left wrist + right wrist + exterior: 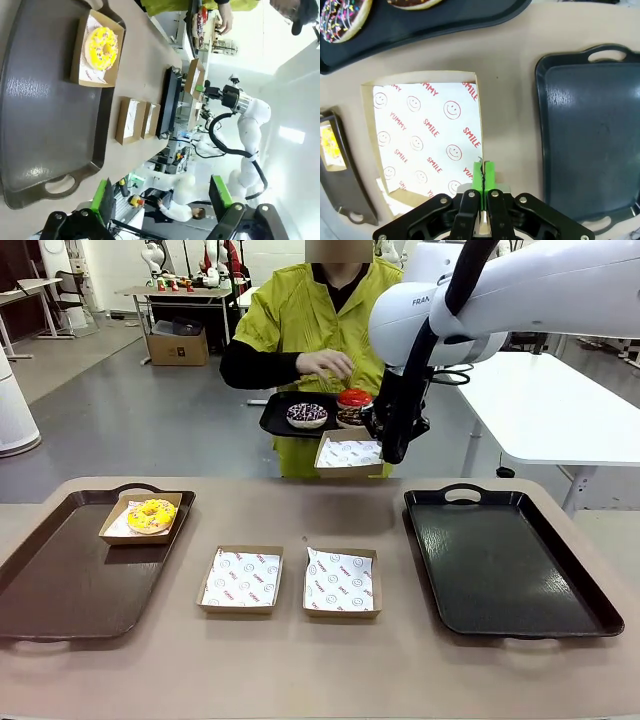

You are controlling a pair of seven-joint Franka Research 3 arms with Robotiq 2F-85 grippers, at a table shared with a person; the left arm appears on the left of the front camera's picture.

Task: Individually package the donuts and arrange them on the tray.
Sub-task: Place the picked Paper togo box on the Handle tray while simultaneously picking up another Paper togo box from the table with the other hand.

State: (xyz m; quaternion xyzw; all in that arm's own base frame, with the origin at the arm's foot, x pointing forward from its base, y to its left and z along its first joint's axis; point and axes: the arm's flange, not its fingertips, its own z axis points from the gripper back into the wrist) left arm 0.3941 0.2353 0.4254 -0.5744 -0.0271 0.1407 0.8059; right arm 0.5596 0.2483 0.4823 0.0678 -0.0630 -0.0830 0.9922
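Donuts lie in two places. The yellow-frosted donut [152, 515] rests in a paper-lined box [112, 533] at the far corner of the brown tray [60, 580], which lies along the left edge of the counter [300, 670]. The other three sit on a small black tray [275, 420] that the person holds beyond the counter's far edge: the sprinkled chocolate donut [307, 415], the red donut [354, 397] and the dark donut [348, 418], which is partly hidden behind the right arm. The person's hand [325, 363] hovers just above the red donut. The right robot hand [392, 452] is clamped on the right rim of an empty lined box [345, 453], holding it raised over the far edge just below the small black tray. Two more empty boxes [241, 579] [342, 581] lie side by side mid-counter, and a large black tray [500, 570] lies by the right edge. The left robot hand [162, 197] hangs off to the left of the brown tray, green pads [104, 199] spread wide, gripping nothing.
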